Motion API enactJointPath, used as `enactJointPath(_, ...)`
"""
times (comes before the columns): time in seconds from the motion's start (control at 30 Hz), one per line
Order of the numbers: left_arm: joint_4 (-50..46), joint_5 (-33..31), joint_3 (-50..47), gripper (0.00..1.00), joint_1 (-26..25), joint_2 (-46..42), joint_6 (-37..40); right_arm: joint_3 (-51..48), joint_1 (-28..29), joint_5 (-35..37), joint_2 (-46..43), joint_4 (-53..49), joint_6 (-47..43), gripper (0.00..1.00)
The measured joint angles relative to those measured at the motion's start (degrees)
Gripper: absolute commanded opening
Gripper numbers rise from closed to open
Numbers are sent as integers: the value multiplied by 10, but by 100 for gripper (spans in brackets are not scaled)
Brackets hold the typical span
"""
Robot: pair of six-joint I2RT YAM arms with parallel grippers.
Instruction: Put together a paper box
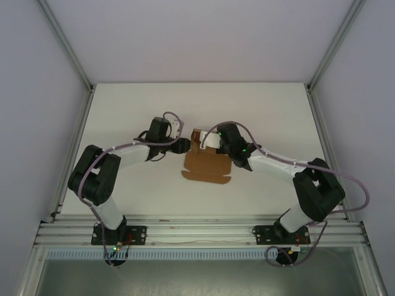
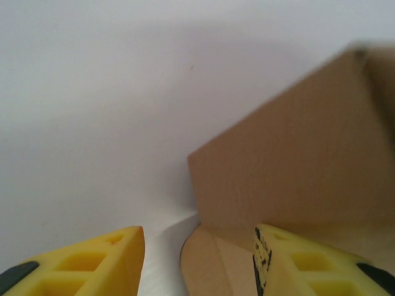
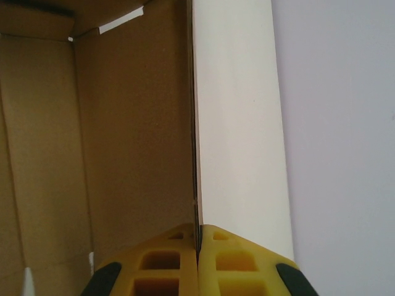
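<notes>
Paper box (image 1: 207, 165), long axis near-to-far

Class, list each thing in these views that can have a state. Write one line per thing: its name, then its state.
paper box: partly assembled, walls raised at the far end, near flap lying flat.
left claw: open, fingers apart at the box's edge.
right claw: shut on an upright wall of the paper box.

I am seeing paper box (image 2: 290, 166) blurring at its top corner | right frame edge cropping it | bottom frame edge cropping left gripper (image 2: 199, 233)
</notes>
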Motion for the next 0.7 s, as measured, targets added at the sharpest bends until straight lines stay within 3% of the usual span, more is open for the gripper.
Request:
enactJointPath(0.27,67,-5,-41,50,-1,0,10,-45,27,67,27,92,-64,0)
enactJointPath(0.7,163,-21,-62,55,-26,0,43,-46,40,101,38,128,-106,0)
